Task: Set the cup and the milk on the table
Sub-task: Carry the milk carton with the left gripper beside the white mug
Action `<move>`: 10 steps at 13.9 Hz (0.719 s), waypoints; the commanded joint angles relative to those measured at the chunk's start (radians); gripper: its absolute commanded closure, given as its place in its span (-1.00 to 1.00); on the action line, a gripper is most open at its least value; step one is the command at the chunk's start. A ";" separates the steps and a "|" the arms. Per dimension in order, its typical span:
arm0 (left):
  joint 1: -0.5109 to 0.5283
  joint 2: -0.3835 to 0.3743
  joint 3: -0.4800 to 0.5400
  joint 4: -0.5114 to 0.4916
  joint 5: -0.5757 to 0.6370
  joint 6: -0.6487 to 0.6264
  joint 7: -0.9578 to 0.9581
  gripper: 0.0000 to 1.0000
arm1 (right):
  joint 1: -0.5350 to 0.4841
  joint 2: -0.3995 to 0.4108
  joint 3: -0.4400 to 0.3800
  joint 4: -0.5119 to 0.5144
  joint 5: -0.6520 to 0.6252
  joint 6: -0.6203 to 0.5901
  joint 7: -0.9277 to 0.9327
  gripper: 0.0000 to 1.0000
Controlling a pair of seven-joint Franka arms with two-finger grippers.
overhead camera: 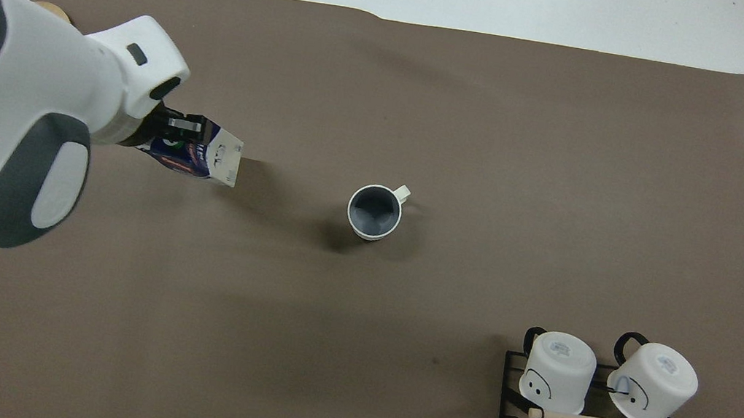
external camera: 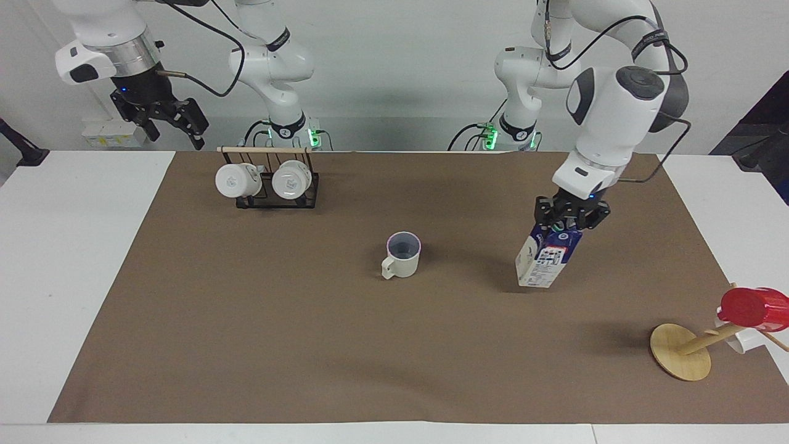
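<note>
The cream-beige cup (external camera: 402,256) stands upright on the brown mat (external camera: 308,345) near the table's middle; it also shows in the overhead view (overhead camera: 374,212). My left gripper (external camera: 571,217) is shut on the top of the milk carton (external camera: 547,260) and holds it tilted just above the mat, beside the cup toward the left arm's end. In the overhead view the carton (overhead camera: 203,156) shows under the left gripper (overhead camera: 171,129). My right gripper (external camera: 169,123) hangs open and empty, high over the table's edge at the right arm's end.
A black rack (external camera: 277,194) with two white mugs (external camera: 237,180) stands near the robots toward the right arm's end. A wooden mug tree (external camera: 681,351) carrying a red cup (external camera: 753,306) stands at the left arm's end, far from the robots.
</note>
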 commanded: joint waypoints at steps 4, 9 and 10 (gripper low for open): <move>-0.160 0.036 0.016 0.017 0.028 0.017 -0.202 -0.01 | -0.009 -0.030 0.002 -0.044 0.044 0.023 -0.040 -1.00; -0.199 0.082 0.012 0.010 0.068 0.085 -0.290 -0.11 | -0.013 -0.030 0.001 -0.044 0.044 0.026 -0.064 -1.00; -0.200 0.082 0.010 0.005 0.068 0.085 -0.290 -0.13 | -0.013 -0.030 0.001 -0.044 0.044 0.026 -0.064 -1.00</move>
